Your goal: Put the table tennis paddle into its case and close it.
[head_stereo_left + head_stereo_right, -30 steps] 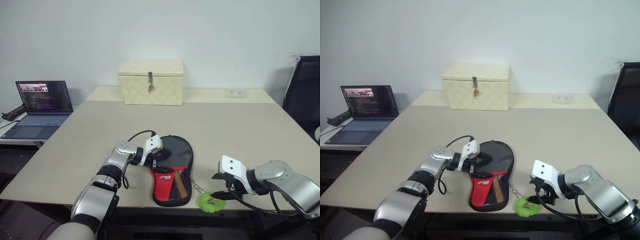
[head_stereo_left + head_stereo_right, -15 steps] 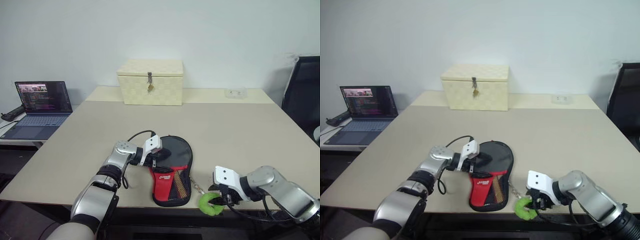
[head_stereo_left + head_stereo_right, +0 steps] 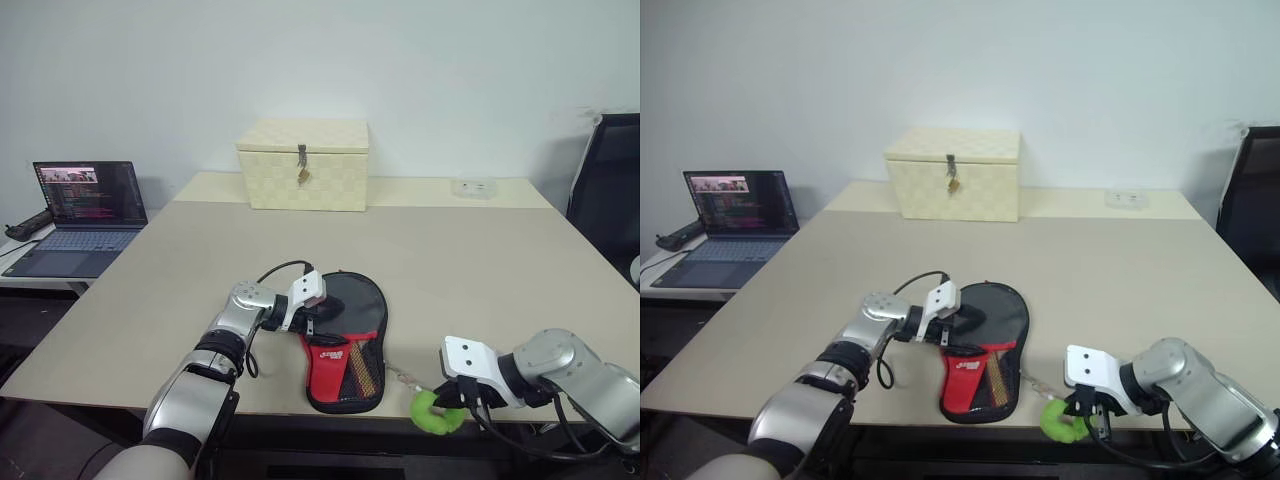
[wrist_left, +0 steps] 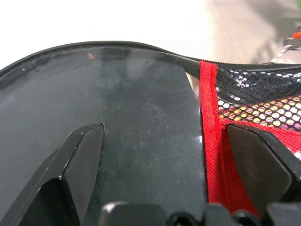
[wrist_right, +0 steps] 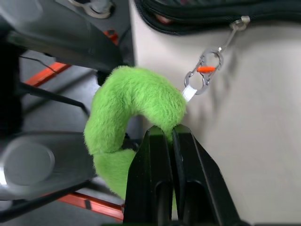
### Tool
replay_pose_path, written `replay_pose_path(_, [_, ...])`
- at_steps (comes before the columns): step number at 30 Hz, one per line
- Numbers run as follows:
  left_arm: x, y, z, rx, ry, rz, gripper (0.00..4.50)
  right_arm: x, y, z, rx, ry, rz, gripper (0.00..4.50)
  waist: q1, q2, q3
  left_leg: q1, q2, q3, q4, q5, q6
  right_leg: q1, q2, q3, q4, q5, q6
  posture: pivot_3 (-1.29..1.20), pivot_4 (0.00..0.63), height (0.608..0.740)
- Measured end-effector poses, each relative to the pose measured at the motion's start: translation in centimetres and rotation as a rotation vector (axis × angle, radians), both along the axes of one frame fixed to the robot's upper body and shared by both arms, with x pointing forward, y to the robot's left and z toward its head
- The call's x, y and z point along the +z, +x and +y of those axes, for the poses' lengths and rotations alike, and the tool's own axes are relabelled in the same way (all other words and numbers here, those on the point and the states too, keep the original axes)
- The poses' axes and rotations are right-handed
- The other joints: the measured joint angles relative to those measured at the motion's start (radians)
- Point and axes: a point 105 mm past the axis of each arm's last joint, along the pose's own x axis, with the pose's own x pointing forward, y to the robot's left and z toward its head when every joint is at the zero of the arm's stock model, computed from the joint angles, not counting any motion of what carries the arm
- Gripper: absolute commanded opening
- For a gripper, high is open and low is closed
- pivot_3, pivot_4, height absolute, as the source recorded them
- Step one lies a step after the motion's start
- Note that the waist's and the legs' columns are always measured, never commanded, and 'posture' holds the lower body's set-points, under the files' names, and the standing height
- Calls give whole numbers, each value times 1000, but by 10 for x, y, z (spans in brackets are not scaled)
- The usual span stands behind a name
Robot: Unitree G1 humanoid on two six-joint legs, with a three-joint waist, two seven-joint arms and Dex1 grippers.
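My right gripper point(image 5: 167, 134) has pulled back and clamped the green charm point(image 5: 129, 106) at table edge; left gripper point(image 4: 160, 155) spread wide over the case point(image 3: 345, 350), paddle point(image 4: 117, 108) inside

A cream latched box point(image 3: 302, 164) sits beyond an open laptop point(image 3: 82, 215).
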Motion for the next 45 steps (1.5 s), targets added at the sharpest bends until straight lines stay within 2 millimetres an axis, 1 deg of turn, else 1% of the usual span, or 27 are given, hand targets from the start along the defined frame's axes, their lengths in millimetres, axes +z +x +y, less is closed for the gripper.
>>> replay_pose_path(8, [-1, 1, -4, 3, -3, 1, 4500, -7, -40, 18, 63, 38, 106, 20, 10, 0, 0, 0, 0, 0, 0, 0, 0, 1, 0, 0, 0, 0, 0, 0, 150, 740])
replay_pose_path(11, [-1, 1, -6, 3, -1, 1, 4500, -3, -51, 22, 73, 47, 109, 20, 15, 0, 0, 0, 0, 0, 0, 0, 0, 0, 0, 0, -1, 0, 0, 0, 150, 740])
replay_pose_path(15, [0, 2, -8, 3, 4, -4, 4500, -2, -59, 31, 76, 74, 113, 20, 21, -1, -1, 0, 0, 0, 0, 0, 0, 0, 0, -1, -1, 0, 1, 0, 150, 740])
replay_pose_path(18, [0, 3, -8, 4, 10, -9, 4500, -7, -63, 45, 93, 114, 134, 20, 21, -2, -1, 0, 0, 0, -1, 0, 0, 0, 0, 0, -1, 0, 1, 0, 150, 740])
replay_pose_path(22, [0, 3, -7, 5, 11, -11, 4500, -5, -61, 54, 124, 126, 120, 20, 20, -2, -1, 0, 0, 0, -1, 0, 0, 0, 0, -1, -1, 0, 1, 0, 150, 740])
replay_pose_path(25, [0, 3, -7, 6, 12, -13, 4500, -3, -58, 56, 128, 125, 114, 674, 20, -2, -1, 0, 0, 0, -1, 0, 0, 0, 0, 0, -1, 0, 1, 0, 150, 740])
replay_pose_path(29, [0, 3, -5, 11, 12, -16, 4500, 1, -55, 55, 132, 128, 124, 2071, 18, -2, -2, 1, 1, 0, -1, 0, 0, 0, 0, 0, -1, 0, 0, 0, 150, 740])
replay_pose_path(31, [-1, 3, -3, 16, 10, -19, 4500, 6, -50, 54, 123, 137, 114, 2744, 17, -3, -2, 1, 1, 0, -1, 0, 0, 0, 0, 0, -1, 0, 0, 0, 150, 740])
replay_pose_path(32, [-1, 3, -1, 22, 6, -21, 4500, 12, -44, 52, 105, 146, 109, 3069, 16, -3, -2, 1, 1, 0, -1, 0, 0, 0, 0, 0, -1, 0, 0, 0, 150, 740])
replay_pose_path(35, [0, 4, 7, 49, -4, -36, 4500, 34, -17, 42, 22, 186, 38, 4199, 8, -3, -2, 1, 2, 1, -1, 0, 0, 0, 0, 1, -1, 0, 0, 0, 150, 740])
replay_pose_path(36, [0, 3, 10, 58, -9, -36, 4500, 42, -7, 40, -7, 203, 6, 4478, 4, -3, -2, 1, 2, 1, -1, 0, 0, 0, 0, 1, -1, 0, 0, 0, 150, 740])
replay_pose_path(37, [0, 3, 14, 66, -18, -39, 4500, 48, 3, 38, -39, 230, -24, 4478, -1, -3, -2, 1, 3, 1, -1, 0, 0, 0, 0, 1, -1, 0, 0, 0, 150, 740])
replay_pose_path(39, [2, 0, 22, 82, -39, -41, 4500, 53, 18, 37, -87, 283, -58, 4478, -9, -3, -2, 1, 4, 2, -2, 0, 0, -2, -1, 2, -1, 0, 0, 0, 150, 740])
replay_pose_path(41, [5, -5, 34, 112, -73, -28, 4500, 56, 34, 42, -123, 351, -97, 4478, -19, -4, -1, 0, 5, 3, -3, 0, 0, -5, -1, 4, 1, 2, -3, 0, 150, 740])
replay_pose_path(42, [8, -11, 43, 135, -98, -18, 4500, 59, 46, 45, -147, 390, -132, 4478, -27, -4, 0, -1, 6, 3, -4, 0, 0, -6, 0, 4, 1, 3, -6, 0, 150, 740])
replay_pose_path(45, [25, -24, 59, 216, -186, -26, 4500, 62, 71, 42, -204, 428, -206, 4478, -27, -3, 2, -6, 6, 1, -4, 0, 0, -11, 0, 4, 1, 4, -7, 0, 150, 740])
